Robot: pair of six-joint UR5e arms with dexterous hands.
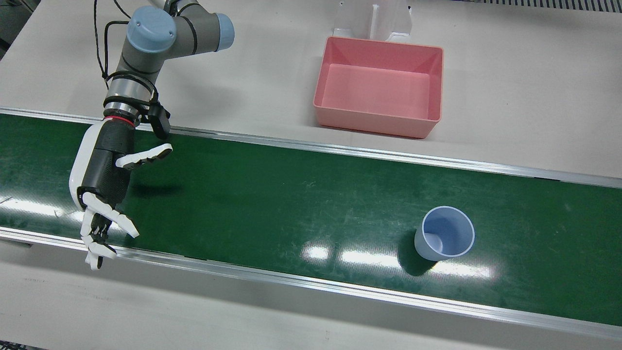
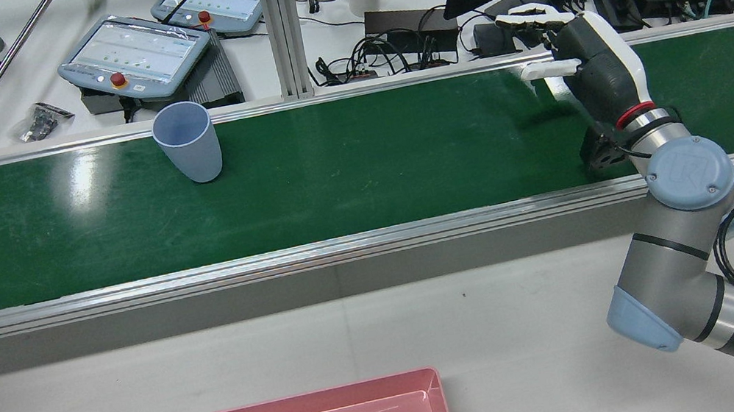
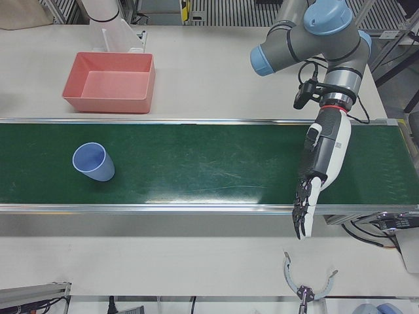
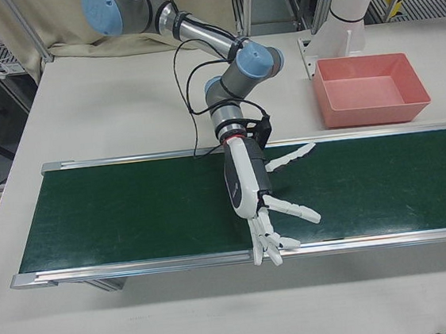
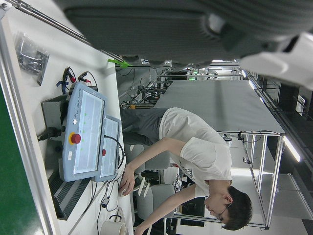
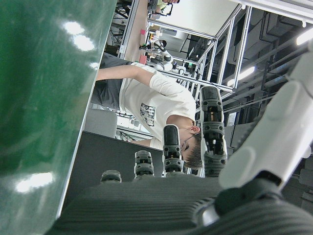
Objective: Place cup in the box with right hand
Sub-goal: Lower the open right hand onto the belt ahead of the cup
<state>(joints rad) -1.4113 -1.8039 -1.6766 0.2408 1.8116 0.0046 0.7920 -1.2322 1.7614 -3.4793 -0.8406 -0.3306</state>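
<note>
Front view: the right hand (image 1: pixel 104 194), fingers spread and grasping nothing, hangs over the green conveyor belt (image 1: pixel 272 194) at lower left; the upright pale-blue plastic cup (image 1: pixel 444 233) stands well apart at lower right, the empty pink plastic box (image 1: pixel 379 92) on the white counter (image 1: pixel 525 97) above. Rear view: cup (image 2: pixel 187 143) upper left, hand (image 2: pixel 585 61) upper right, cluttered desks beyond.

One blue cup (image 1: pixel 446 235), one pink box (image 1: pixel 380 89), one green conveyor belt (image 1: pixel 272 194) and two robot hands (image 1: pixel 104 194) are seen.
</note>
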